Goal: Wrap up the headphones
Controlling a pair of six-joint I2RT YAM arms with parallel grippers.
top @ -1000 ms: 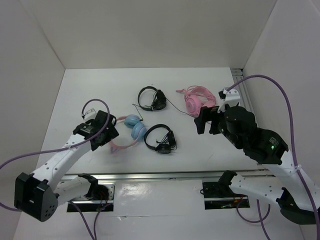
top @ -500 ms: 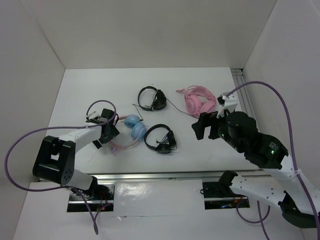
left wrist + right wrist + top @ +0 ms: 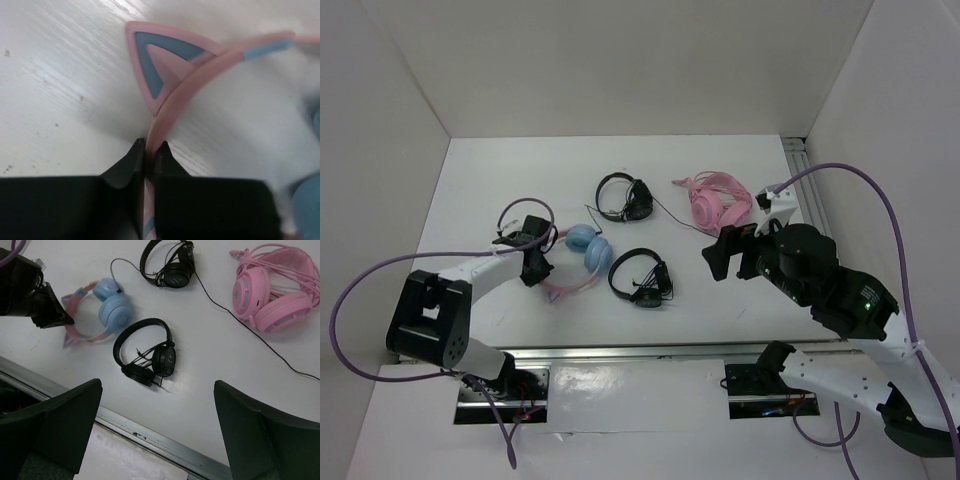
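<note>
The headphones (image 3: 588, 246) lie left of the table's middle, with light blue ear cups (image 3: 114, 307) and a pink headband (image 3: 172, 105) that carries a pink-and-blue cat ear (image 3: 160, 60). A thin dark cable (image 3: 113, 262) curls away from the cups. My left gripper (image 3: 536, 264) sits low at the headband's left side and is shut on the band, which runs between its black fingertips (image 3: 134, 155). My right gripper (image 3: 725, 250) hovers open above the table's right half, holding nothing. The right wrist view shows its wide fingers (image 3: 55, 425) framing the table below.
Two black headphones lie close by, one (image 3: 642, 275) just right of the blue cups and one (image 3: 625, 198) further back. All-pink headphones (image 3: 715, 200) with a long cable sit at the back right. A metal rail (image 3: 620, 352) runs along the near edge. White walls enclose three sides.
My left gripper went from open to shut on the pink headband. The blue ear cups shifted slightly toward the back left. My right arm drifted a little.
</note>
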